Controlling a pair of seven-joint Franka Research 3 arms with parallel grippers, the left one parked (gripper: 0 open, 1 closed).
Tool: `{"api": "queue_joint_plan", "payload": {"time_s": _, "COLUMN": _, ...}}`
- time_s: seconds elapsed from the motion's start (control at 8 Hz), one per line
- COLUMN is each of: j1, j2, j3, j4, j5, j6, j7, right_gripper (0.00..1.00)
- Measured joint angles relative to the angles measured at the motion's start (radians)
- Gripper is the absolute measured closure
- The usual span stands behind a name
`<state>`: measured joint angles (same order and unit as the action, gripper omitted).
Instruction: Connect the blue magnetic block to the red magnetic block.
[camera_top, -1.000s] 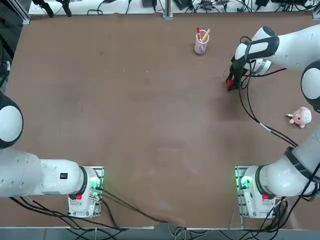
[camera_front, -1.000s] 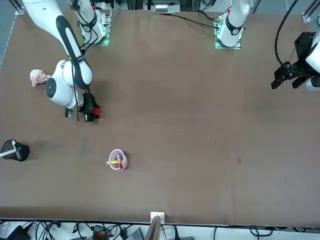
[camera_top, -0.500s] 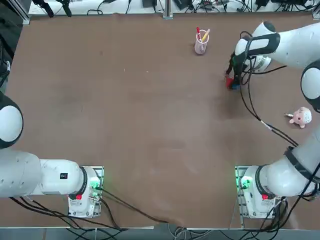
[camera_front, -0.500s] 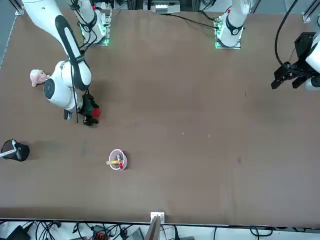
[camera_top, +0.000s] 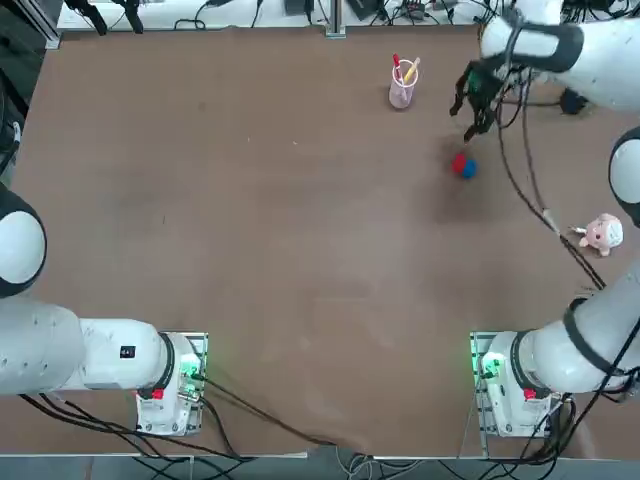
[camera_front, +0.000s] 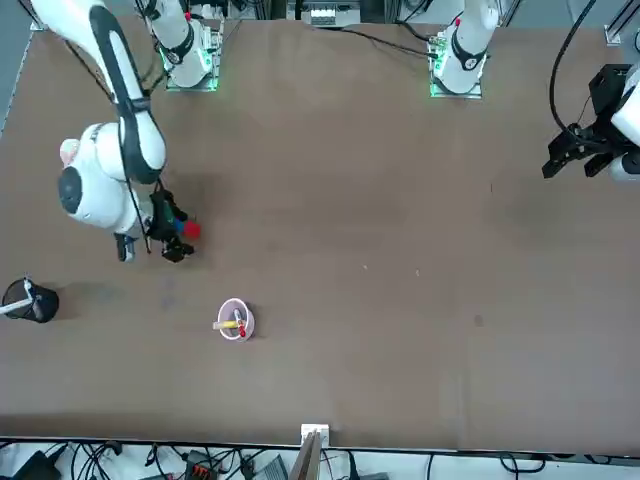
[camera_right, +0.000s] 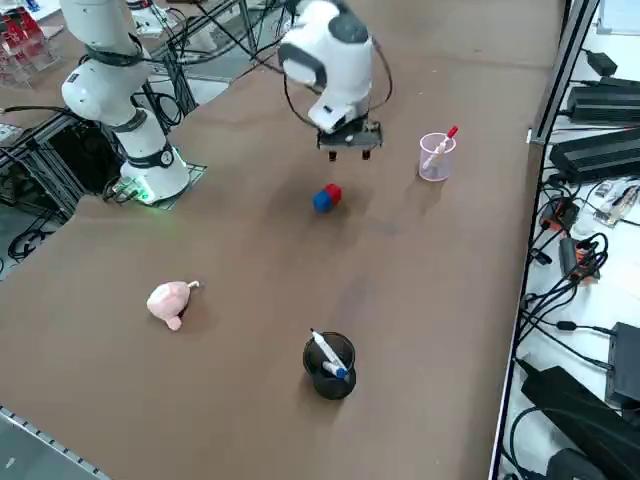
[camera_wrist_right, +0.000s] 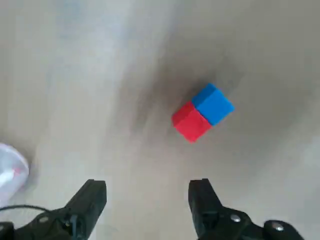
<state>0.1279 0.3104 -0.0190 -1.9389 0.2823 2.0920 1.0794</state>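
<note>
Release of the blocks is the change shown: a second ago the right gripper (camera_wrist_right: 147, 200) stood low over the red magnetic block (camera_wrist_right: 191, 121) with its fingers about half open around the pair, and now it hangs above the table (camera_top: 250, 220), lifted clear and drawn toward the far edge, its fingers (camera_wrist_right: 92, 197) spread wide and holding nothing. The blue magnetic block (camera_wrist_right: 213, 104) lies on the table face to face with the red one, the two touching along one side with no visible gap, as the wrist view shows most plainly. In the overhead view the joined pair sits in the far right part of the table, red block (camera_top: 459, 161) toward the far side and blue block (camera_top: 467, 170) toward the robot; the side view shows the blue block (camera_right: 322, 202) and red block (camera_right: 333, 193) just below the raised gripper (camera_right: 349, 150). By this evidence the connection appears made, and what is left is presumably only the arm's withdrawal.

Surroundings: a clear cup (camera_top: 402, 92) holding a red pen (camera_top: 397, 66) stands near the pair, toward the table's far edge. A pink plush toy (camera_top: 601, 234) lies well apart, toward the robot's right. A dark pen holder (camera_right: 329, 366) stands further off along the right edge. Nothing lies between the gripper and the blocks, and none of these objects obstructs a retreat.
</note>
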Motion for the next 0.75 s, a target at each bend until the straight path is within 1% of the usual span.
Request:
{"api": "queue_joint_plan", "payload": {"time_s": 0.38, "j1": -0.001, "j2": -0.010, "j3": 0.001, "j4": 0.208, "j5": -0.130, "j6": -0.247, "j7": -0.147, "right_gripper": 0.00}}
{"api": "queue_joint_plan", "payload": {"time_s": 0.62, "j1": -0.003, "j2": -0.014, "j3": 0.000, "j4": 0.333, "j5": -0.209, "j6": -0.386, "j7": -0.315, "right_gripper": 0.00}}
{"api": "queue_joint_plan", "payload": {"time_s": 0.75, "j1": -0.005, "j2": -0.018, "j3": -0.003, "j4": 0.385, "j5": -0.247, "j6": -0.432, "j7": -0.420, "right_gripper": 0.00}}
